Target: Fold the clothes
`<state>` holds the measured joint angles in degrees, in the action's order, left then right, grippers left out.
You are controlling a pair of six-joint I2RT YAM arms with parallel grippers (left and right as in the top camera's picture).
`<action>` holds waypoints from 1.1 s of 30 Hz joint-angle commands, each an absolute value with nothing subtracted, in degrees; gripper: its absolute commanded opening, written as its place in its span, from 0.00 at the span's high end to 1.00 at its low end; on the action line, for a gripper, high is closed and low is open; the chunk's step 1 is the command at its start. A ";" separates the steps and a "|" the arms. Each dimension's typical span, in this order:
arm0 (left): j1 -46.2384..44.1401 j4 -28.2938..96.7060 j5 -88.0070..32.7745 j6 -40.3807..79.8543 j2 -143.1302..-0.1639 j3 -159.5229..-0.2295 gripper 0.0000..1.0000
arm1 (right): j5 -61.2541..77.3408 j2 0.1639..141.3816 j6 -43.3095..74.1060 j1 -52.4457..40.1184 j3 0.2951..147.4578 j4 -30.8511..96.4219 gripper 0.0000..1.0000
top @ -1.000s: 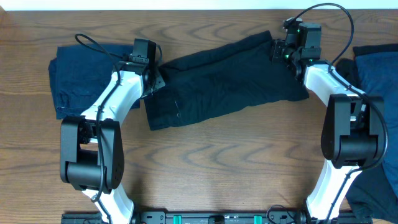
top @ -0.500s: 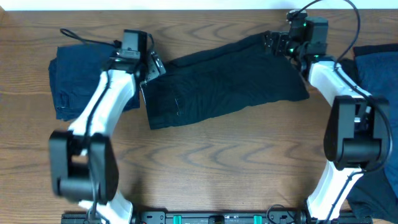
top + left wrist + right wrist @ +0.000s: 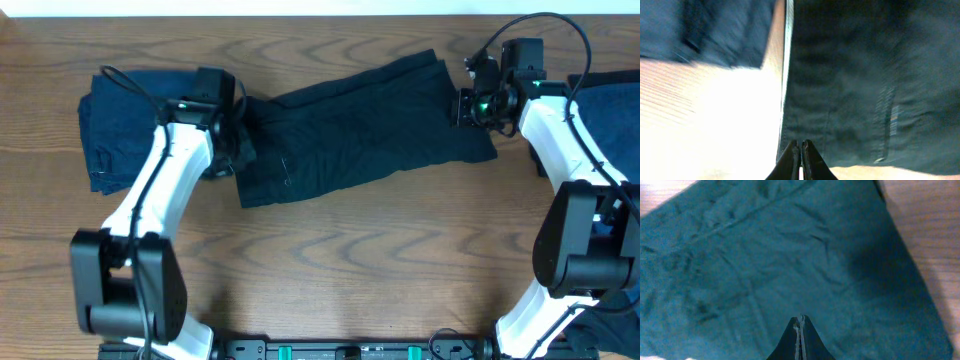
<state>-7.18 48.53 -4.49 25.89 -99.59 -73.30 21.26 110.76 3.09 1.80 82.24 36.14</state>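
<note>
Claws are both moving pinched shut above the table, perhaps holding cloth: left claw (image 3: 238, 148) at the left end of the black garment (image 3: 360, 125), right claw (image 3: 468, 106) at its right end, its long axis running between them. Toward the robot the table (image 3: 350, 260) is lying open; navy garments (image 3: 125, 125) are crowding both outer sides.

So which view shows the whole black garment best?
Overhead: the black garment lies spread out on the table, nearly its whole outline visible. The left wrist view shows only its blurred left end with a pale edge strip; the right wrist view, only a wrinkled patch by its right edge.
</note>
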 commanded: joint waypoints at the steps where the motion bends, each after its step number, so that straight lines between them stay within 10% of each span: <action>1: -7.66 47.11 -9.10 25.52 -102.32 -71.37 0.94 | 18.41 114.04 -0.71 0.97 80.99 33.98 0.99; 33: -11.33 40.95 -9.02 17.54 -108.47 -72.62 0.94 | -1.19 124.14 15.40 5.93 80.86 55.40 0.99</action>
